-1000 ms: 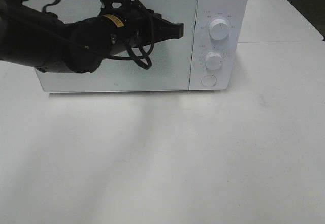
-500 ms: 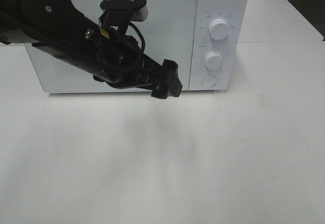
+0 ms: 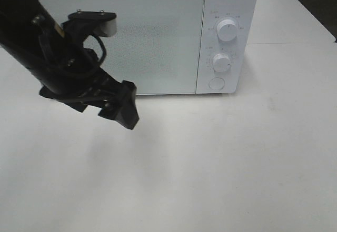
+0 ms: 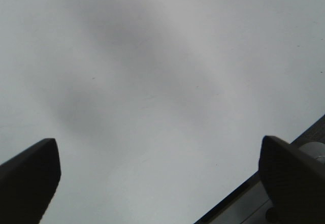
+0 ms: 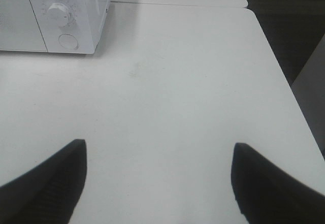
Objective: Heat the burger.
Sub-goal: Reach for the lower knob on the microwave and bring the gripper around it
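**Though no burger shows, the microwave (image 3: 152,37) sits shut**

Burger unseen, perhaps inside. Left gripper (image 3: 124,111) hangs, jaws apart, in front of the microwave; right gripper (image 5: 157,183) gapes too. If loaded, a dial (image 3: 221,62) wants turning next.

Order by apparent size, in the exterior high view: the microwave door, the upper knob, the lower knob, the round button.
1. microwave door
2. upper knob and lower knob: too alike to rank
3. round button, slightly smaller
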You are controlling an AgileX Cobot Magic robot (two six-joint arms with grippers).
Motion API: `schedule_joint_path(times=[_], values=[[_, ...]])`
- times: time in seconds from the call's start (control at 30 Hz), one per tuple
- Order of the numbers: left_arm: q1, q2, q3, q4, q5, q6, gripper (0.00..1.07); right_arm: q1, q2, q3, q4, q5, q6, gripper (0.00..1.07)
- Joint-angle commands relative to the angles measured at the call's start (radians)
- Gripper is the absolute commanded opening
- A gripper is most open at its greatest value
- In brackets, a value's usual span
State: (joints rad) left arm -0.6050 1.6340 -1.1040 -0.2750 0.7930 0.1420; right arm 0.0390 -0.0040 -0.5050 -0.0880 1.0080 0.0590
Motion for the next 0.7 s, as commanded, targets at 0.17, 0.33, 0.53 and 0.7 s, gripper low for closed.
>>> schedule_joint_path(times=[0.17, 0.33, 0.53, 0.7], values=[[0.142, -0.078, 0.004, 0.020, 0.122, -0.008, 0.98, -0.003, -0.027, 0.003, 0.002, -0.011, -0.006, 0.76], [0.279, -0.146, 0.022, 0.025, 0.187, -0.008, 0.98, -0.003, -0.027, 0.003, 0.002, -0.011, -0.006, 0.76], [0.454, -0.263, 0.089, 0.028, 0.245, 0.011, 0.98, -0.003, -0.027, 0.003, 0.002, -0.011, -0.006, 0.76], [0.510, -0.350, 0.144, 0.038, 0.247, 0.017, 0.98, -0.003, -0.027, 0.003, 0.002, -0.011, -0.006, 0.76]])
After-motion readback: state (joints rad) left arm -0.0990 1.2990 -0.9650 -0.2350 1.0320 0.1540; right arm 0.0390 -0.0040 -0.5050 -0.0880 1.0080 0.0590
